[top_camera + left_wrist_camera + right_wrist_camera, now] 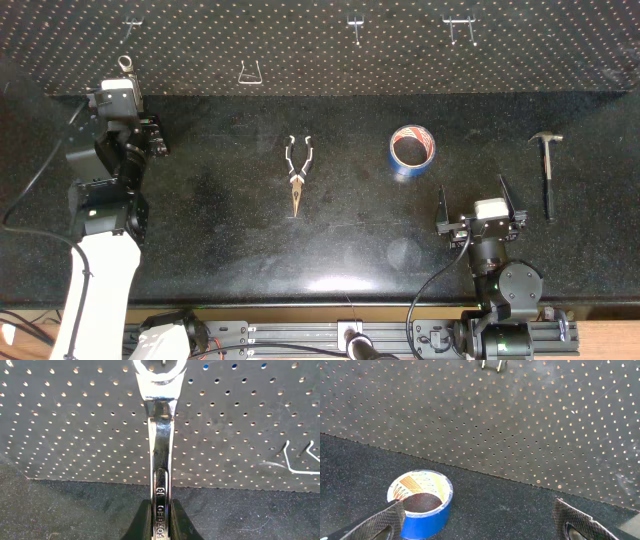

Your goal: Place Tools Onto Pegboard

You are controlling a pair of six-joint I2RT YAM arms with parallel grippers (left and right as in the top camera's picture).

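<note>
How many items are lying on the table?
3: the pliers near the middle, the blue tape roll right of them, the hammer at the far right. The left gripper holds a wrench at the pegboard.

Wrench (160,460) ring end partly off-frame

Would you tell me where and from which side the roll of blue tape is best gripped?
Probably best by its wall, from straight above: one finger into the hole, the other outside. The tape roll lies flat on the table with its hole facing up, so the rim is open to a downward approach.
</note>
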